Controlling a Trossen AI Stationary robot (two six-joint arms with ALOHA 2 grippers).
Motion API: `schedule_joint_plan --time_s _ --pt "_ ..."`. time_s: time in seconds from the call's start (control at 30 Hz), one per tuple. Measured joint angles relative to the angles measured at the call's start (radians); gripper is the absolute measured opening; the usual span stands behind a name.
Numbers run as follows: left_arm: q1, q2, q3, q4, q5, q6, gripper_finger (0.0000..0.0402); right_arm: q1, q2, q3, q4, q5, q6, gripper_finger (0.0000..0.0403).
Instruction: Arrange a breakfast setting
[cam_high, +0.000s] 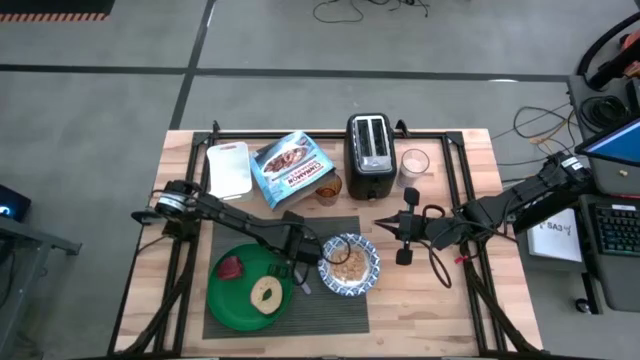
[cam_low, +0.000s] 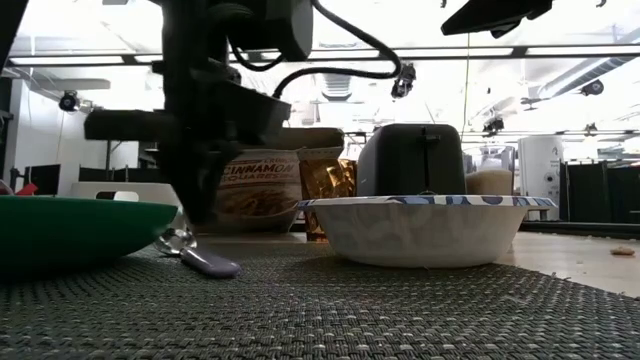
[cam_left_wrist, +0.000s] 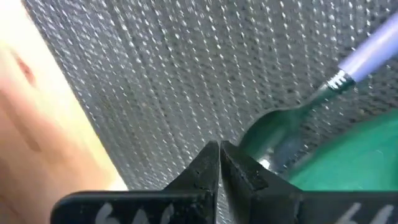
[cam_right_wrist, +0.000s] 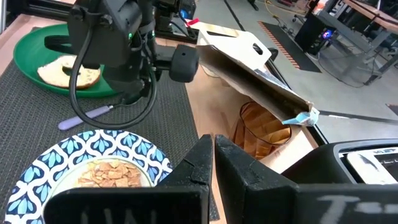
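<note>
Woven matt placemat (cam_left_wrist: 186, 74), glossy metal spoon (cam_left_wrist: 280, 127).

cereal box (cam_low: 262, 190) front reading "CINNAMON" in red, smaller print below unreadable

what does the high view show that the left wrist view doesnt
Only the high view shows the bagel and red fruit on the green plate, the bowl of cereal, the black toaster, the white tray and the right gripper, shut, beside the bowl. Only the left wrist view shows the left gripper shut and empty, with the spoon lying just past it. Both share the placemat, plate and spoon.
</note>
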Motion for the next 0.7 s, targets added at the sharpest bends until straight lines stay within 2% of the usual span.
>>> schedule_joint_plan --time_s 0.1,0.27,0.43,0.7 --pt "0.013 -0.001 0.000 -0.009 0.053 -0.020 0.0000 0.000 0.000 0.000 -0.001 0.000 0.000 0.0009" --pt "0.079 -0.002 0.000 -0.009 0.230 0.002 0.0009 0.000 0.000 0.000 -0.004 0.000 0.000 0.0009" --pt "0.123 -0.004 0.000 -0.024 0.240 0.053 0.0040 0.000 0.000 0.000 -0.006 0.000 0.000 0.0009" --pt "0.131 -0.004 -0.001 -0.030 0.237 0.078 0.0112 0.000 0.000 0.000 -0.007 0.000 0.000 0.0009"
